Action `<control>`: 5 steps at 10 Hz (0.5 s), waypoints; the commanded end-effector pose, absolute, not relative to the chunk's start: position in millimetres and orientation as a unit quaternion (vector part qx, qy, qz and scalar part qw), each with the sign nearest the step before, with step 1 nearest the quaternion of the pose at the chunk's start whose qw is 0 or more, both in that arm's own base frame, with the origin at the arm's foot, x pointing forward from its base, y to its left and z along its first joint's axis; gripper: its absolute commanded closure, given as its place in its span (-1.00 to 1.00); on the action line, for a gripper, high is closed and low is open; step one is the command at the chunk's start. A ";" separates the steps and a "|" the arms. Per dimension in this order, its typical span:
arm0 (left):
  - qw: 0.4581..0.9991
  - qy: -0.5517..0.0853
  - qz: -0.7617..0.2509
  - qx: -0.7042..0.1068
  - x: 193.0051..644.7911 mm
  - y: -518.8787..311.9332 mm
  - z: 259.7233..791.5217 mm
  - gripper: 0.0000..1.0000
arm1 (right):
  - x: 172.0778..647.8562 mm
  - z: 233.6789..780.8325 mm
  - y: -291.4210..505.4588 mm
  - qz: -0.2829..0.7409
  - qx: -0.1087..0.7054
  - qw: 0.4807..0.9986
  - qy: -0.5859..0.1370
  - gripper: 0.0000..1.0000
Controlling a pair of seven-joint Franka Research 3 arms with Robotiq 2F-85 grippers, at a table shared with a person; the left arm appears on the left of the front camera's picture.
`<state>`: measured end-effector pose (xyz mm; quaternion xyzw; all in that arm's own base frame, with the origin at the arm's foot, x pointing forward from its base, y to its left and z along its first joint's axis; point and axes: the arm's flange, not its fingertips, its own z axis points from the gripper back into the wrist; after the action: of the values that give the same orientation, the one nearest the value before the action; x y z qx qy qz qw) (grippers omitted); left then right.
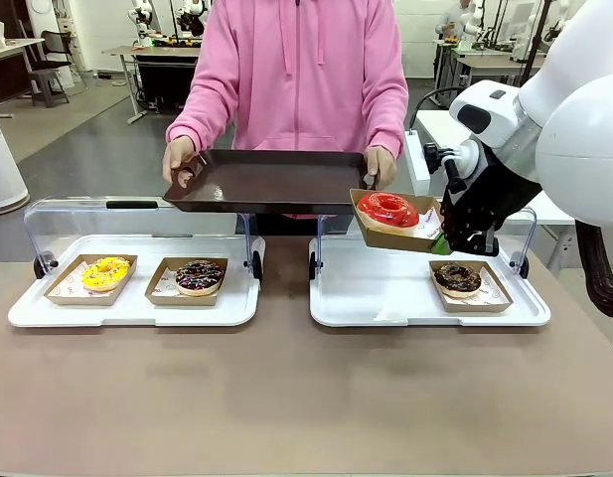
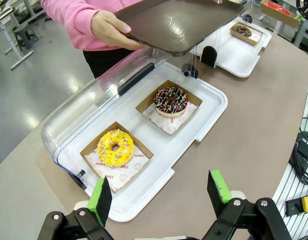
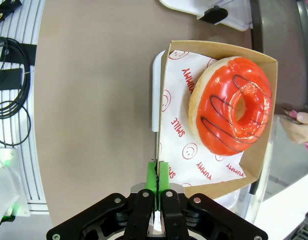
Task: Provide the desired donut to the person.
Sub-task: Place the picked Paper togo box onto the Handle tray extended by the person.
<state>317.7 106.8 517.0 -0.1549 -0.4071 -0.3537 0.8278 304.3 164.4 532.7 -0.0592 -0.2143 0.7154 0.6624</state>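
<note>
My right gripper point(image 1: 443, 241) is shut on the edge of a cardboard tray holding the red-glazed donut point(image 1: 387, 210), lifted above the right white tray and close to the near right corner of the dark serving tray point(image 1: 271, 181). The person point(image 1: 301, 70) in a pink hoodie holds that serving tray out with both hands. In the right wrist view the green pads point(image 3: 157, 179) pinch the carton wall, and the red donut point(image 3: 235, 112) lies just beyond them. My left gripper point(image 2: 161, 192) is open above the table's near edge, short of the left white tray point(image 2: 203, 127).
The left white tray point(image 1: 137, 308) carries a yellow donut point(image 1: 105, 271) and a chocolate sprinkled donut point(image 1: 200, 276) in cartons, its clear lid point(image 1: 137, 214) open. A chocolate donut point(image 1: 458, 279) sits on the right white tray point(image 1: 385, 298). Bare brown tabletop lies in front.
</note>
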 end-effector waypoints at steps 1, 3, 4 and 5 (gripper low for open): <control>0.829 -0.407 -0.347 -0.162 317.3 106.4 517.9 -1.00 | 304.4 532.7 164.4 0.715 -0.059 0.662 -0.214 0.97; 0.829 -0.407 -0.347 -0.162 317.3 106.4 517.9 -1.00 | 332.4 575.5 193.0 0.716 -0.054 0.662 -0.217 0.97; 0.829 -0.407 -0.347 -0.162 317.3 106.4 517.9 -1.00 | 351.3 600.4 217.2 0.714 -0.065 0.668 -0.199 0.97; 0.829 -0.407 -0.347 -0.162 317.3 106.4 517.9 -1.00 | 370.3 622.4 242.9 0.719 -0.075 0.666 -0.184 0.97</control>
<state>317.7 106.6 517.1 -0.1548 -0.4070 -0.3539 0.8277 342.3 213.5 597.4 -0.0626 -0.2181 0.7213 0.6544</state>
